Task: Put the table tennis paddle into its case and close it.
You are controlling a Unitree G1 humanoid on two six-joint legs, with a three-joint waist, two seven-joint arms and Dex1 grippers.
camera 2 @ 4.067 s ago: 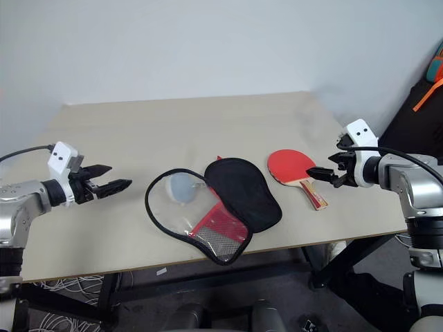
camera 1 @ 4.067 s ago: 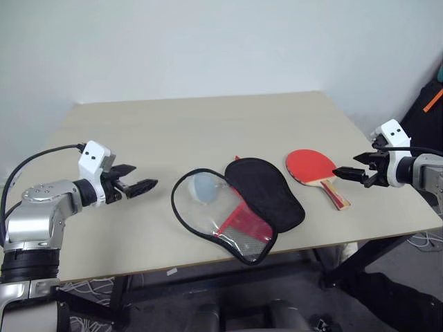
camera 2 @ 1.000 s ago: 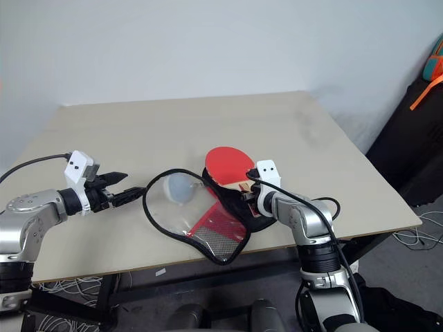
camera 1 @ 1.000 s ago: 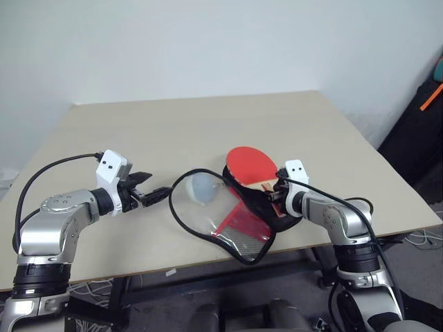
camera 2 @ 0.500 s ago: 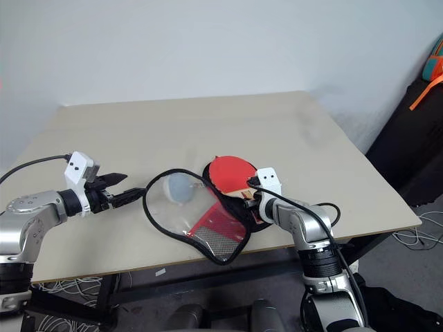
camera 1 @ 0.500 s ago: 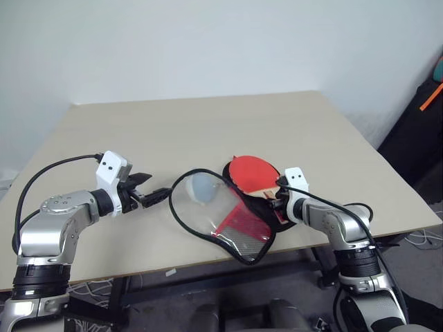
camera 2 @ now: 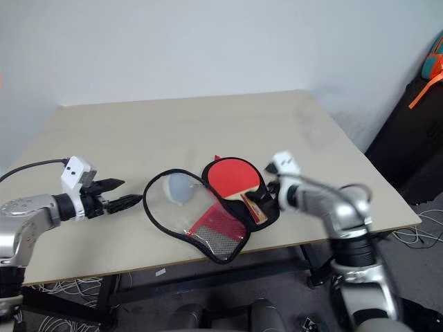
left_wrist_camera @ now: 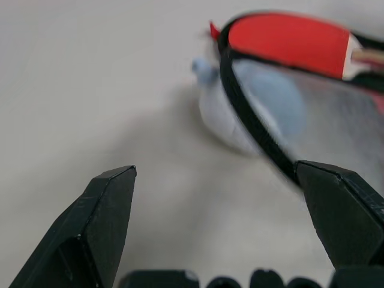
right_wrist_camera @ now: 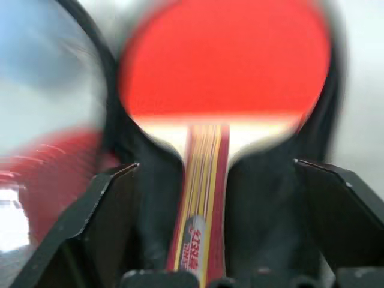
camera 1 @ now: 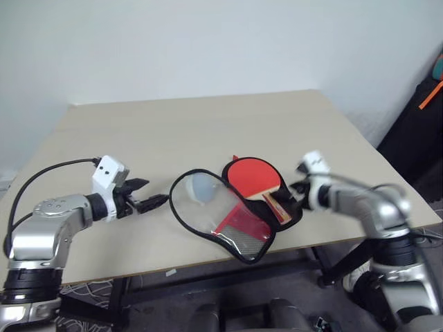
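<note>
The soft black-trimmed paddle-shaped zip case point(camera 1: 232, 207) is seen lying open on the desk point(camera 1: 208, 124), its clear plastic flap spread toward the left and its black half toward the right. A pale round ball point(camera 1: 203, 185) is seen under the clear panel. The red-faced table tennis paddle with striped light-wood handle point(camera 1: 255, 178) is laid on the black half, handle pointing toward the right end effector point(camera 1: 299, 188). That end effector is held just above the handle, fingers spread wide, nothing gripped. The left end effector point(camera 1: 154, 201) is held near the case's left edge, wide open and empty. The desk is light beige; a plain white wall is seen behind.
</note>
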